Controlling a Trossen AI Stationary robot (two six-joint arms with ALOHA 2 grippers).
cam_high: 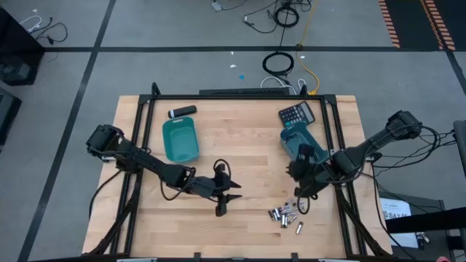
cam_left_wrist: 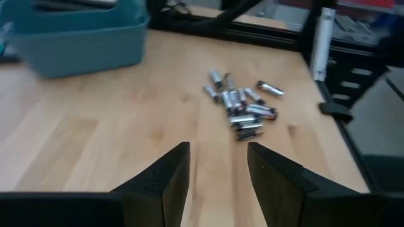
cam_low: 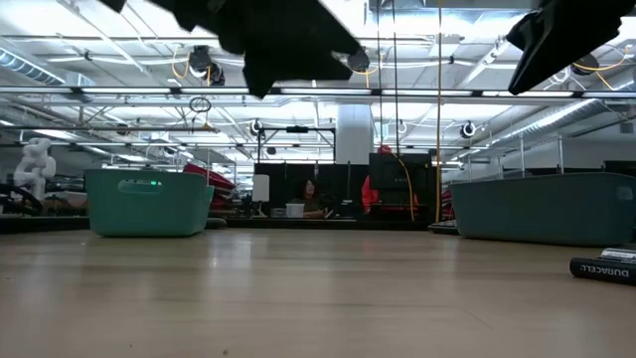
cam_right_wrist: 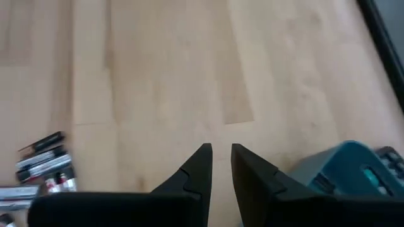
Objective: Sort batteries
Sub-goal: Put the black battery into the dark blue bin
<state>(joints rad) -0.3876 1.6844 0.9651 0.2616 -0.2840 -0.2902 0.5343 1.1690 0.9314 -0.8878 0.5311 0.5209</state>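
Note:
Several small batteries [cam_high: 287,216] lie in a loose heap on the wooden table near its front right; they also show in the left wrist view [cam_left_wrist: 240,107] and the right wrist view [cam_right_wrist: 41,167]. One dark battery [cam_low: 603,267] lies flat in the low view. My left gripper [cam_left_wrist: 218,148] hovers above the table's middle [cam_high: 234,191], left of the heap, open and with nothing between its fingers. My right gripper [cam_right_wrist: 219,151] hangs above the table [cam_high: 293,178], just beyond the heap. Its fingers stand a narrow gap apart with only bare wood showing between them.
A teal bin [cam_high: 180,140] stands at the table's left centre. A second teal bin [cam_high: 297,138] is at the right, partly under my right arm. A dark calculator [cam_high: 296,113] and a black cylinder with a white tip [cam_high: 182,111] lie near the far edge.

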